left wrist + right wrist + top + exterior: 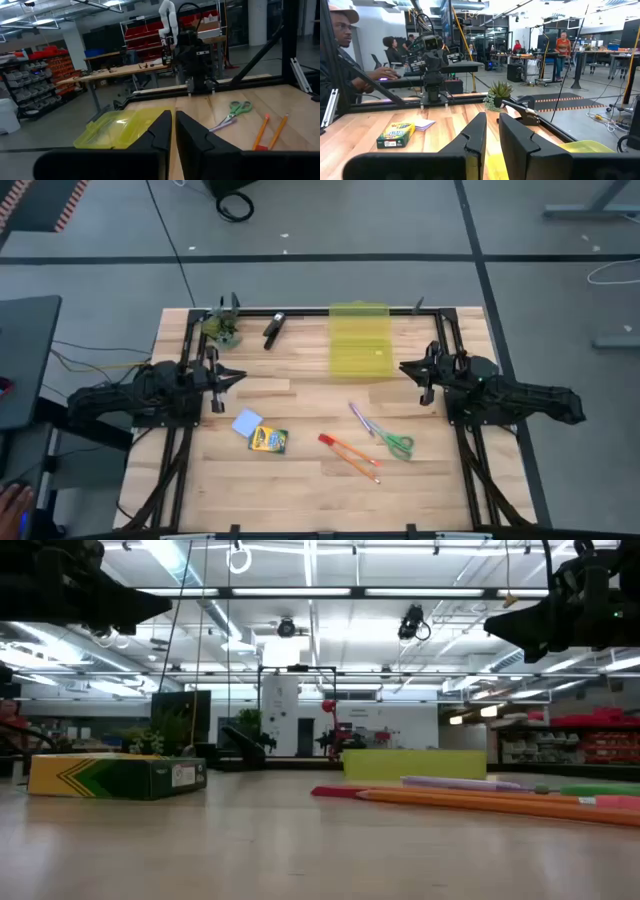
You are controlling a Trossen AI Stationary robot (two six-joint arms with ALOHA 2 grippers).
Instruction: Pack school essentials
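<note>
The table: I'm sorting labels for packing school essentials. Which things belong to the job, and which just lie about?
For the job:
yellow case
green-handled scissors
orange-red pencils
purple pen
light-blue pad
crayon box

Lying about:
small plant
black clip

Scissors (397,444), pencils (350,456), pen (358,417), pad (247,423), crayon box (268,440) lie loose

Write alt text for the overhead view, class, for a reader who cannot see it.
School supplies lie on a wooden table: a yellow case at the far edge, and nearer, a blue pad, crayon box, orange pencils, purple pen and green scissors. Two dark arms wait at either side.
</note>
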